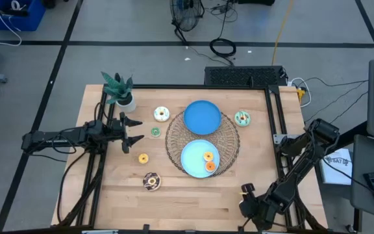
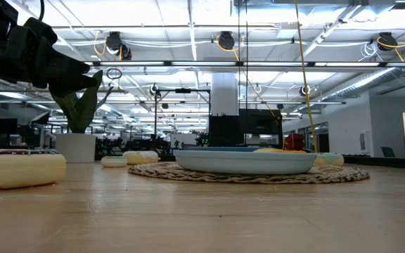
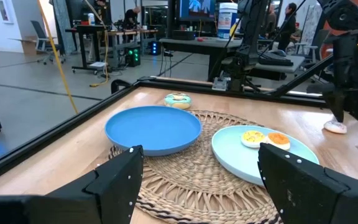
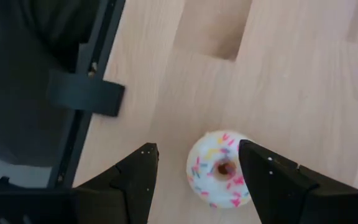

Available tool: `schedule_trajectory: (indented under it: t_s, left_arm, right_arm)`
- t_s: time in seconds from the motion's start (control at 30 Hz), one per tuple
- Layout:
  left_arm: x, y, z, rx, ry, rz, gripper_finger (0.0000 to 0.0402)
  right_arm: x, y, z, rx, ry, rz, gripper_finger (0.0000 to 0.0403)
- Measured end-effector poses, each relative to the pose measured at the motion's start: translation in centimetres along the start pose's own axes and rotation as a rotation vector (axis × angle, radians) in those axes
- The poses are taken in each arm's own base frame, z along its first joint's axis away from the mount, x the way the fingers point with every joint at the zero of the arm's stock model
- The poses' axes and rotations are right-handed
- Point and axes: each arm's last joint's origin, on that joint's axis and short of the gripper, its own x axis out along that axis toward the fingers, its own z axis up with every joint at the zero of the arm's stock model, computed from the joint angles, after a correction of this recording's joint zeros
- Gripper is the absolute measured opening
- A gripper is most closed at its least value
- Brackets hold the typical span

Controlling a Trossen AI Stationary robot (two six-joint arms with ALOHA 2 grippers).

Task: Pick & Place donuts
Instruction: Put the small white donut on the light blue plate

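Note:
In the high view my left gripper (image 1: 138, 131) hangs open over the table's left part, just left of a small green donut (image 1: 155, 132). A white donut (image 1: 162, 114), an orange one (image 1: 143, 158) and a chocolate one (image 1: 151, 181) lie on the wood nearby. A teal donut (image 1: 242, 118) lies right of the mat. Two orange-topped donuts (image 1: 208, 161) sit on the light blue plate (image 1: 190, 158). My right gripper (image 4: 196, 146) is open near the table's near-right corner, pointing down. A white sprinkled donut (image 4: 219, 168) lies flat on the wood between its fingers, untouched as far as I see.
A dark blue plate (image 1: 202, 117) and the light blue plate rest on a round woven mat (image 1: 229, 140) at mid-table. A potted plant (image 1: 119, 90) stands at the far-left corner. A black frame rail (image 4: 89, 93) runs along the table edge beside my right gripper.

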Motion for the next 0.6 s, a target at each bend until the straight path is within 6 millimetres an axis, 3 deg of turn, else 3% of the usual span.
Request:
schedule_trajectory:
  t_s: [0.27, 0.6]
  left_arm:
    - [0.00, 0.00, 0.00, 0.000, 0.000, 0.000, 0.0310]
    - [0.00, 0.00, 0.00, 0.000, 0.000, 0.000, 0.0310]
  right_arm:
    - [-0.01, -0.67, -0.53, 0.017, 0.031, -0.096, 0.0212]
    - [-0.05, -0.46, -0.72, 0.071, 0.029, -0.094, 0.0212]
